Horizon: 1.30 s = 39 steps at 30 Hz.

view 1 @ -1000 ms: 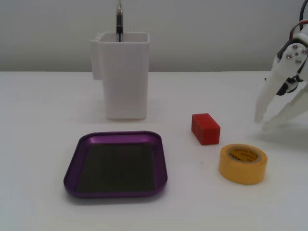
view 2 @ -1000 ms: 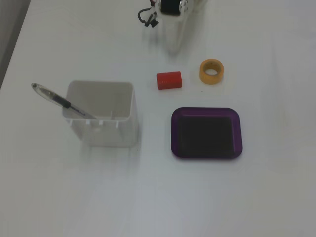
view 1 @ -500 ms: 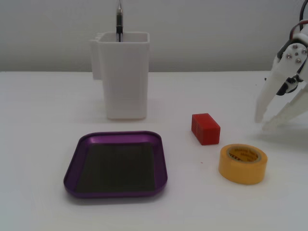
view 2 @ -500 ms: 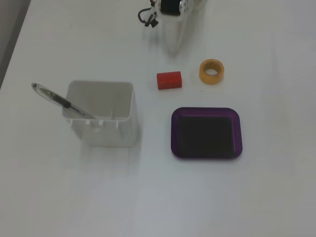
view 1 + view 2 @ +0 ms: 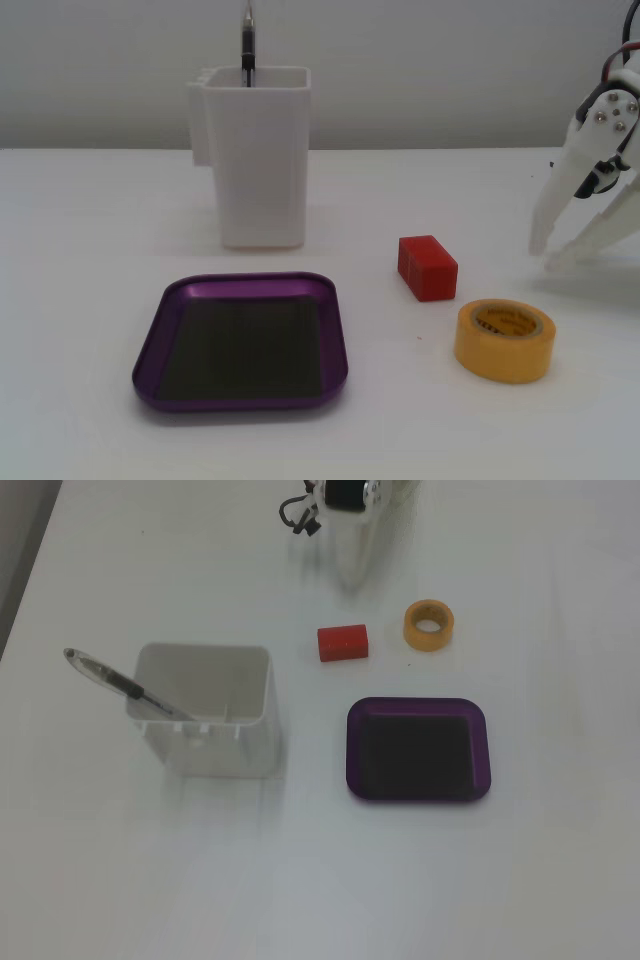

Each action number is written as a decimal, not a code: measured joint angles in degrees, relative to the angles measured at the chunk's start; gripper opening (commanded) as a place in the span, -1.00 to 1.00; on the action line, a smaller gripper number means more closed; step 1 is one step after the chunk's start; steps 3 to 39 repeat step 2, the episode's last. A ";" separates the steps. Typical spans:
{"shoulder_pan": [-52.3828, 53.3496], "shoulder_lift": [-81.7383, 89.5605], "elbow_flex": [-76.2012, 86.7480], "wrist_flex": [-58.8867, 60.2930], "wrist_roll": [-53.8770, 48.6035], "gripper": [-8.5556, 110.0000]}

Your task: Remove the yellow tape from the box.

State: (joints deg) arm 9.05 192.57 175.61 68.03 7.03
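**yellow tape already outside the purple tray**

the thick roll of yellow-orange tape is seen lying flat on the white table, hole upward, well apart from the shallow purple metallic tray; in the fixed view from above the same roll is found beyond the tray's far rim, with bare table between them; the tray's dark floor is shown empty in both fixed views; nothing is held over it or resting on its rim.

the white two-finger gripper is seen at the right edge of the front fixed view, its fingers closed and pointing down at the table, with nothing between them; the tape is not touched by it, and a gap of table is left between the fingertips and the roll.

a small red rectangular block is placed just beside the tape, and a tall white plastic container holding a dark pen is set behind the tray; neither is touched.

the removal is judged to be done, since the roll lies released outside the box; at most, a retreat of the arm is judged to be left.
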 measured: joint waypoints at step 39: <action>0.00 0.00 0.00 0.00 0.00 -0.86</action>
